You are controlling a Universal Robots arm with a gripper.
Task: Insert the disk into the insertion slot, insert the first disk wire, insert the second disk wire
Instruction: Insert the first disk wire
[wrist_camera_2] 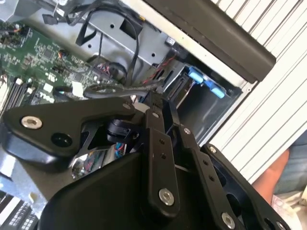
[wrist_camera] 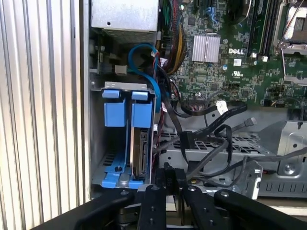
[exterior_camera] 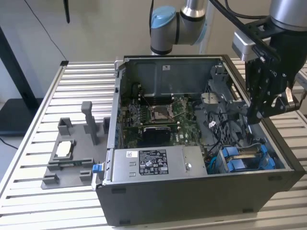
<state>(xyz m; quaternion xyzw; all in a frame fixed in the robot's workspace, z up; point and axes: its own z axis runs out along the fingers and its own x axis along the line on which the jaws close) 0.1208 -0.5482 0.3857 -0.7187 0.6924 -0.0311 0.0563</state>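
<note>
Disk point(wrist_camera: 139, 153) on edge in insertion slot point(wrist_camera: 98, 158), long axis toward hand point(wrist_camera: 172, 171) just beside it; can't tell hand's grip state.

High exterior — wrist views over case point(exterior_camera: 192, 203)

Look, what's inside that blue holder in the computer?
The disk sits edge-on inside the blue holder, showing its thin side. Its flat faces are covered by the holder.

The slatted metal table point(exterior_camera: 81, 81) carries two items. An open computer case point(exterior_camera: 192, 201) stands across the middle, reaching toward the edge at the exterior view's right. A grey fixture plate point(exterior_camera: 62, 176) lies just beside it, toward the opposite edge.
</note>
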